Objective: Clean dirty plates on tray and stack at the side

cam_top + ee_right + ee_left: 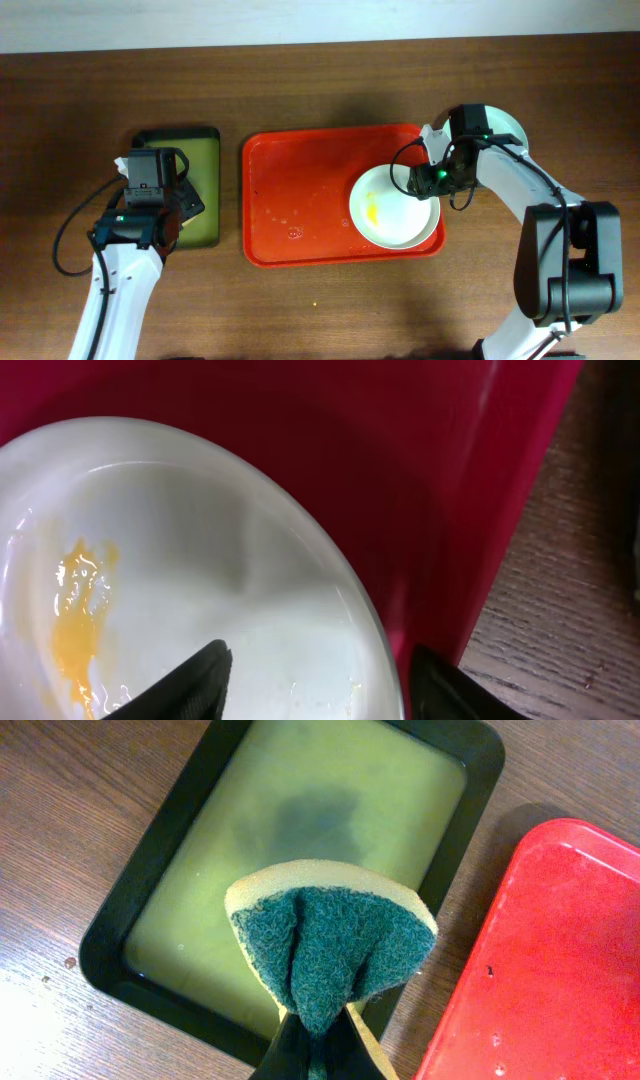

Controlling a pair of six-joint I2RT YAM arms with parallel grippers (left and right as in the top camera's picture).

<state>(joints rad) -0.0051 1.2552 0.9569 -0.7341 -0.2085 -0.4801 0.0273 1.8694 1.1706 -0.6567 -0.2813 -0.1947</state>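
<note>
Over the black-rimmed olive-green rectangular tray on the brown wooden table, the left end effector is clenched on a folded yellow sponge with a green scouring face. At the right end of the large red plastic tray lies a yellow-smeared round white plate. The right end effector is spread astride its rim.

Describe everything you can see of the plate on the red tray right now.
The white plate is round, shallow and glossy, ceramic or melamine by its look. It lies flat in the near right corner of the red tray, with a wet yellow smear left of its middle. The right gripper straddles its far right rim, one finger over the inside, one outside; whether they touch it cannot be told.
</note>
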